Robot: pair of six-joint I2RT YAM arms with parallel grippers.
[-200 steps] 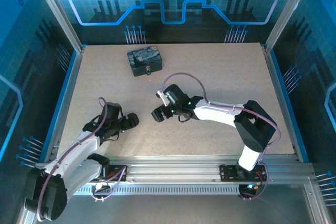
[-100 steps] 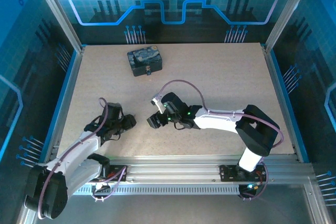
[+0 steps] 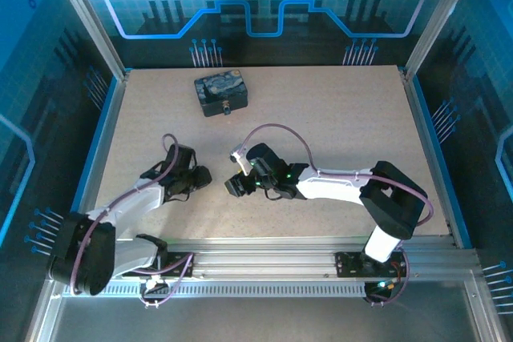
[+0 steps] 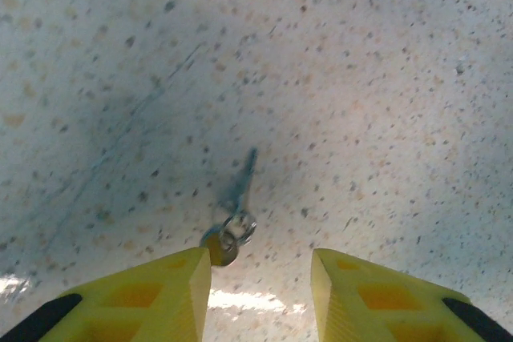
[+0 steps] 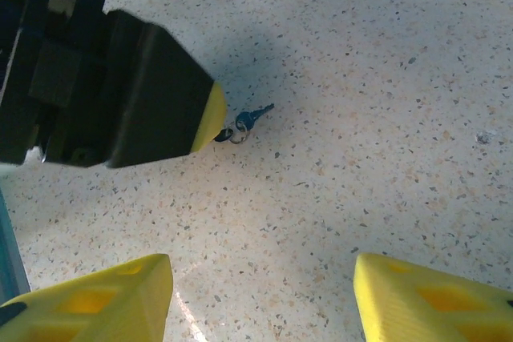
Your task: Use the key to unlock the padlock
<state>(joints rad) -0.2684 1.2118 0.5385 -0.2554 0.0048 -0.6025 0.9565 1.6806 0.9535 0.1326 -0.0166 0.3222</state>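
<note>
**Both grippers sit low over the table on either side of the key, and neither one holds it.**

The key (image 4: 241,184) lies flat on the speckled table (image 3: 337,118) between the two grippers. Its blade points away from the left gripper (image 4: 260,278), and a small ring (image 4: 239,230) with a brassy round piece is at its near end. The left gripper's jaws stand partly apart with bare table between them. The tip of one yellow finger (image 4: 188,278) is touching or just beside the ring end of the key. The right gripper (image 5: 260,294) faces it from the other side, jaws wide with bare table between them and the key well ahead of its fingertips. The padlock (image 3: 227,107) is well apart from all this, a tiny speck on the front face of the dark box (image 3: 220,88) near the back edge of the table. It is too small to tell more.
</note>
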